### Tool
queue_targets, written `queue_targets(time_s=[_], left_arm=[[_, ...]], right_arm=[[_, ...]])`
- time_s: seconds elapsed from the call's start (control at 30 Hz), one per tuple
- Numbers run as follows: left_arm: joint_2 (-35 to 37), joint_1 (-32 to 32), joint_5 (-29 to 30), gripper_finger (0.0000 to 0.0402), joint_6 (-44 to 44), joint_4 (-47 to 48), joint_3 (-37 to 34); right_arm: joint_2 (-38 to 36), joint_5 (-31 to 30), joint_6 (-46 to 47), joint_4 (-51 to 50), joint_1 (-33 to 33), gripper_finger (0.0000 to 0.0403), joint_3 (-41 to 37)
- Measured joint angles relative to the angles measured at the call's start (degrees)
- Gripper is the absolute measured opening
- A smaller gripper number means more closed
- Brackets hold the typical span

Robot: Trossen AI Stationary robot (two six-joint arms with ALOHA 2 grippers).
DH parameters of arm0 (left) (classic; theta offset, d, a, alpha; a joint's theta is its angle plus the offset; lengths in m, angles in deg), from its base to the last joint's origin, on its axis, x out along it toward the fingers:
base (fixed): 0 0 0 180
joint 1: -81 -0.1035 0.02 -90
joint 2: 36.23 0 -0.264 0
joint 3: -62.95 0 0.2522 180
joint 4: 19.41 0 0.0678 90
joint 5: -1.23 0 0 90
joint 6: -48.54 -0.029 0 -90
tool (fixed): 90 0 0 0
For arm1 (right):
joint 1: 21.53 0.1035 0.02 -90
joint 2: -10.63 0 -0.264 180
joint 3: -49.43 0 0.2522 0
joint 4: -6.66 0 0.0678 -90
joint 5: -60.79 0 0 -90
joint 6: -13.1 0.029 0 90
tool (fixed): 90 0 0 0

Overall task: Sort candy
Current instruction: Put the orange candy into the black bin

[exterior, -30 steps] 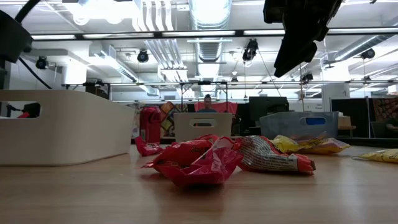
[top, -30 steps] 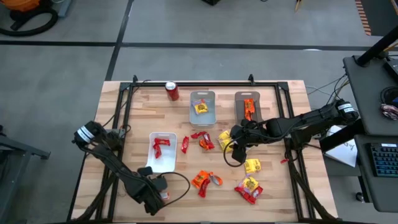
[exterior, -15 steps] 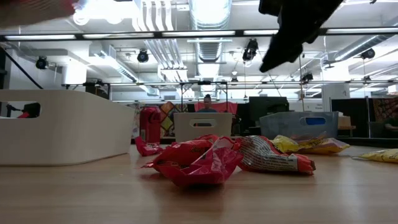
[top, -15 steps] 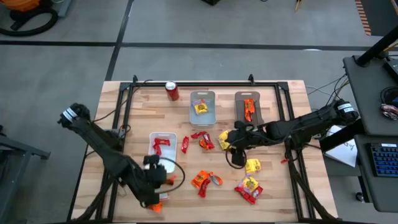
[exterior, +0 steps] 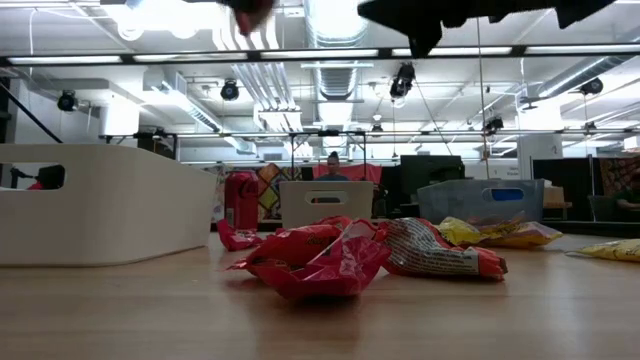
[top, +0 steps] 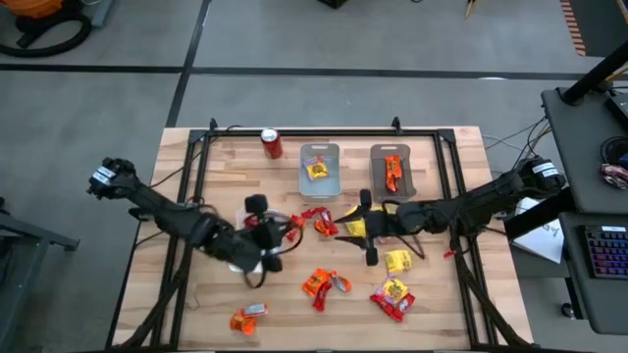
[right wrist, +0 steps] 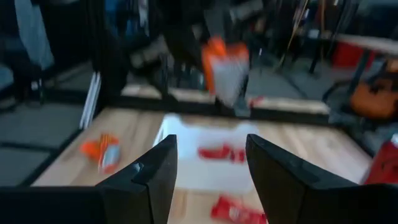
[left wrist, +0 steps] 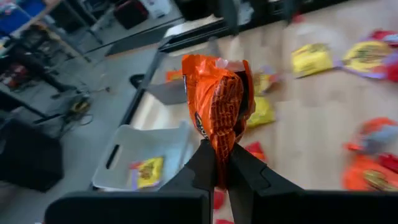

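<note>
While the left gripper [left wrist: 222, 163] is pinching an orange candy [left wrist: 217, 99] between clenched fingers, it is travelling over the white tray [top: 257, 218] toward mid-table, having swung up from the near-left corner it occupied a second ago. That swing suggests the candy is heading for the tray with orange [top: 392, 169] at the far side. The right gripper [top: 367, 227], fingers spread and holding nothing, has slid leftward and is now hovering among the loose packets just right of centre.

Red candy [top: 322, 224] and yellow candy [top: 397, 261] are lying scattered between the arms, another orange packet [top: 245, 319] is sitting alone near the front edge, and a yellow piece is resting in the middle tray [top: 319, 169]. A soda can [top: 271, 143] is standing at the far edge. With both arms converging on the middle, the right one is probably coming to take the candy from the left.
</note>
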Motion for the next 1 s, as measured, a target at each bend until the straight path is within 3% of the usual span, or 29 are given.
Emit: queue_targets(time_s=[0.2, 0.4, 0.63, 1.0], left_arm=[[-2.7, -7.3, -12.2, 0.0004, -6.4, -22.4, -7.1], [-6.3, -9.6, -13.3, 0.0004, -9.0, -38.1, -10.6], [-9.3, -9.7, -13.3, 0.0004, -10.1, -43.3, -9.7], [-12.7, -10.1, -13.0, 0.0004, -10.3, -47.0, -7.5]], right_arm=[[0.0, -0.2, -1.2, 5.4, 0.0, 0.0183, -1.7], [0.0, -0.3, -1.2, 6.6, 0.0, 0.0183, -1.7], [0.0, -5.7, -2.2, 6.4, -0.6, 0.0183, -1.7], [0.2, -5.7, -0.9, 5.9, -0.8, 0.0182, -1.7]])
